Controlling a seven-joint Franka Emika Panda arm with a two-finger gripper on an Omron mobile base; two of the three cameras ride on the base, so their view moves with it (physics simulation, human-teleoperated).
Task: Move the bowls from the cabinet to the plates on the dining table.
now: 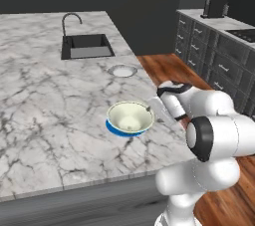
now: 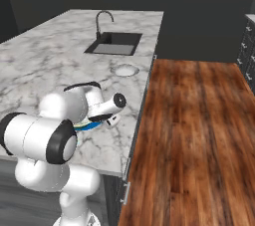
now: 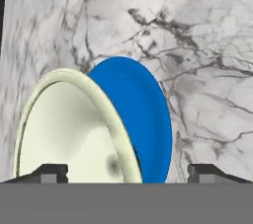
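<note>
Glossy white arm [image 1: 209, 135] here, rounded bulbous segments, black rings capping the joints, a dark band curving near its wrist, small dark fingertips [image 3: 49, 172].

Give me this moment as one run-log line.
tool: open, jaws either side of bowl rim | bowl: upright on blue plate, marble table | pale plate: bare, near sink

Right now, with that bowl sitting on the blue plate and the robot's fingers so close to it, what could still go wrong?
1. The bowl sits on the blue plate with the open fingers on either side of its rim; pulling back crooked could tip or drag it.
2. Bowl and plate lie fairly near the marble table's edge, so a hard nudge might push them toward the wooden floor.
3. The other plate has no bowl yet.
</note>
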